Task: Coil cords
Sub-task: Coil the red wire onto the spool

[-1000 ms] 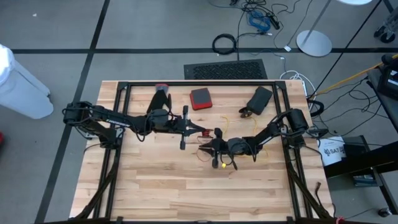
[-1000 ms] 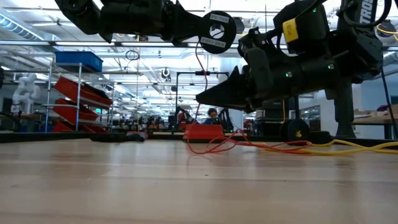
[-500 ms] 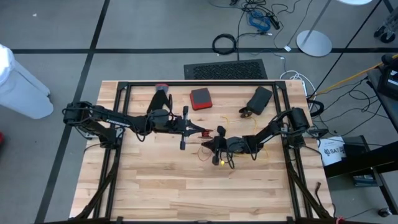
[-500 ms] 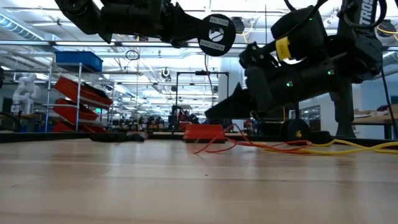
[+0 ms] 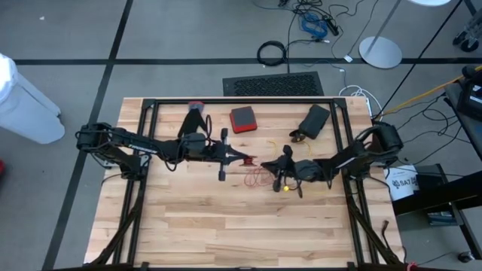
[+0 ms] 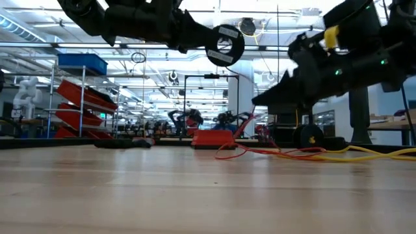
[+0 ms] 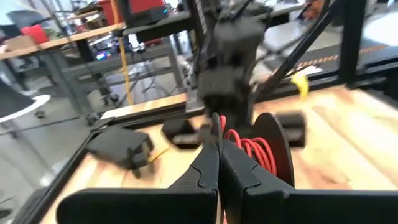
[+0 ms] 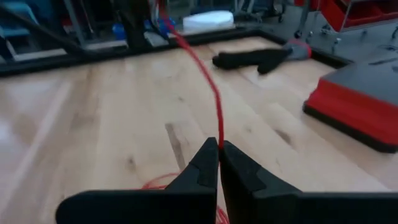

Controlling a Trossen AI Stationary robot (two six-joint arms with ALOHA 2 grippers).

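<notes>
A thin red cord (image 5: 260, 177) runs from a small black spool (image 7: 268, 146) to loose loops on the table. My left gripper (image 5: 239, 156) is shut on the spool near the table's middle, held above the wood; the spool's round flange (image 6: 224, 44) shows in the low view. My right gripper (image 5: 271, 167) is just right of it, shut on the red cord (image 8: 214, 99) and clear of the table (image 6: 255, 102). A yellow cord (image 6: 364, 153) lies on the table behind. No short black cord shows. My left gripper (image 7: 219, 152) holds the spool at its near flange (image 7: 231, 134), level from the table's left; the fingers hide the exact place of contact. The spool is lifted clear, with red turns wound on its core (image 7: 252, 149). My right gripper (image 8: 219, 148) pinches a single strand of the red cord (image 8: 217, 134) between its two fingertips, coming level from the table's right. The strand runs straight from the tips toward the spool. Slack loops (image 8: 161, 183) lie on the table below the fingers.
A black glove with a red cuff (image 5: 194, 114), a red box (image 5: 242, 118) and a black case (image 5: 314, 120) lie along the far side. A black frame (image 5: 241, 101) rims the table. The near half is bare wood (image 5: 241, 226).
My right gripper has drawn back toward the table's right edge, away from the spool, staying shut on the red cord. The red strand between spool and gripper is longer now, and the loose red loops have shifted right with it.
</notes>
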